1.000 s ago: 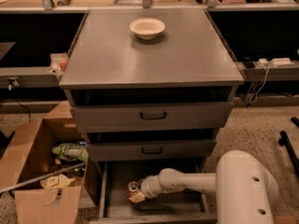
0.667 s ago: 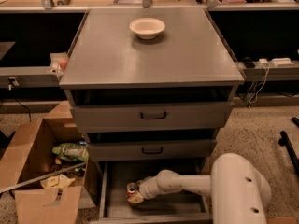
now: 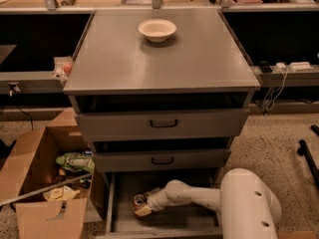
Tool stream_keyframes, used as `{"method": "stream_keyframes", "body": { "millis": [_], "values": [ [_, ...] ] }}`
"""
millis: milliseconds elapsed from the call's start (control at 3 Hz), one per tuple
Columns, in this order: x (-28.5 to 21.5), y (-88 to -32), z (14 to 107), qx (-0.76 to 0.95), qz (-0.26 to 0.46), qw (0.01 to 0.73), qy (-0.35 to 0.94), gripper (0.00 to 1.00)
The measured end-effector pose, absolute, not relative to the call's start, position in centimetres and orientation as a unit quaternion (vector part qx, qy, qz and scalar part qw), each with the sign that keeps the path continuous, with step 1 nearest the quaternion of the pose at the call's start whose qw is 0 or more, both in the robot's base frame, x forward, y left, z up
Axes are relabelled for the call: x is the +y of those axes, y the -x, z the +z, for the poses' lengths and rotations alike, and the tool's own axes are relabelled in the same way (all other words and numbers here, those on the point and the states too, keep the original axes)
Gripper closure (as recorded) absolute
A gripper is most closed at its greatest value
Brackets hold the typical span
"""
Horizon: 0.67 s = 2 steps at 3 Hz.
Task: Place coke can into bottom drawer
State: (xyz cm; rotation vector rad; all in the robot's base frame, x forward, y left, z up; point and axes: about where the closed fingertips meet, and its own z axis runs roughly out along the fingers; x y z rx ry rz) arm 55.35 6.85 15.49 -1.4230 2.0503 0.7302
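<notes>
The bottom drawer (image 3: pixel 164 222) is pulled open under the two upper drawers. My gripper (image 3: pixel 142 206) reaches into its left part from the right, low over the grey floor. Its fingers are opening around the coke can (image 3: pixel 139 200), of which the silver top and a bit of red side show at the gripper's tip. The can stands about upright, at or just above the drawer floor. My white arm (image 3: pixel 199 195) hides the middle of the drawer.
A white bowl (image 3: pixel 157 30) sits on the cabinet top (image 3: pixel 159 63). The middle drawer (image 3: pixel 162 160) and top drawer (image 3: pixel 163 124) overhang the bottom one. An open cardboard box (image 3: pixel 45 183) with trash stands to the left. A black stand leg (image 3: pixel 309 158) lies at the right.
My arm and gripper have shifted slightly left inside the bottom drawer, carrying the can with them. Nothing else has moved.
</notes>
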Motion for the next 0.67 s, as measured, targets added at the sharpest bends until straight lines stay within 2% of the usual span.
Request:
{"method": "stream_keyframes", "body": {
  "millis": [333, 667],
  "values": [
    [6.85, -55.35, 15.49, 0.76, 0.271, 0.267, 0.527, 0.41],
    [6.85, -55.34, 15.49, 0.76, 0.271, 0.267, 0.527, 0.18]
  ]
}}
